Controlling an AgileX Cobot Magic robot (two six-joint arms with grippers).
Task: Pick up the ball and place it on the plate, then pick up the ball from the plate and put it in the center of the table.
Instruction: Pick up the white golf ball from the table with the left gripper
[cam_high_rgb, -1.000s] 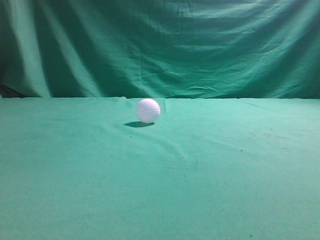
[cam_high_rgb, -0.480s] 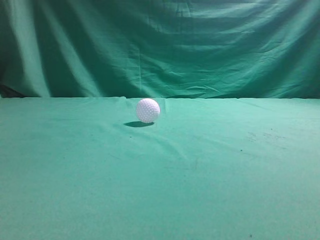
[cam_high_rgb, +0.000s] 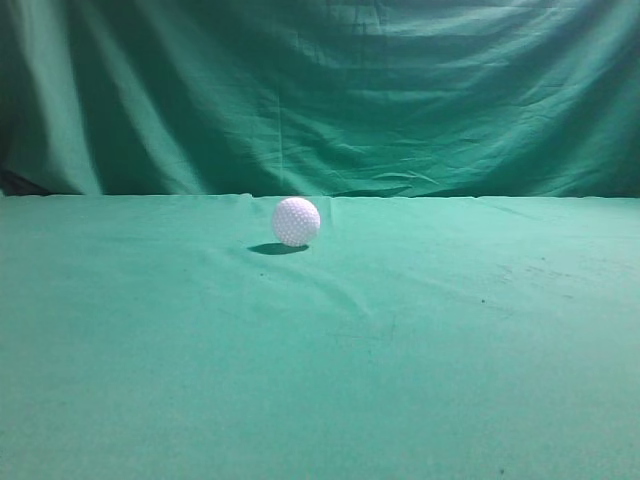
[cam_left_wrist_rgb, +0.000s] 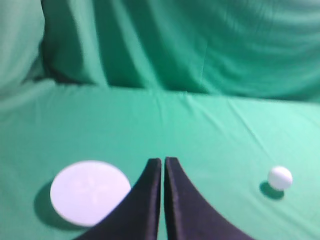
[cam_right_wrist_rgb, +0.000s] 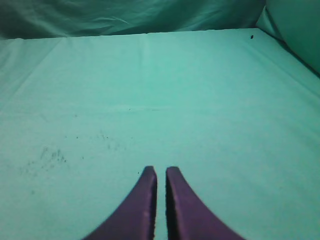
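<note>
Your golf ball (cam_left_wrist_rgb: 280, 177) sits bare on the bench (cam_high_rgb: 150, 380), ahead and right of the left pincer (cam_left_wrist_rgb: 163, 162), nearer than the right pincer (cam_right_wrist_rgb: 160, 172); both pressed together, empty; the plate (cam_left_wrist_rgb: 90, 192) lies left.

No readable text, label, brand or number appears anywhere.

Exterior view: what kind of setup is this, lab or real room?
Most likely a staged lab or studio tabletop, not a lived-in room. Creased green cloth covers the table, a draped green backdrop curtain closes off everything behind it, and the only props are a small white dimpled ball and a flat white round plate.
</note>
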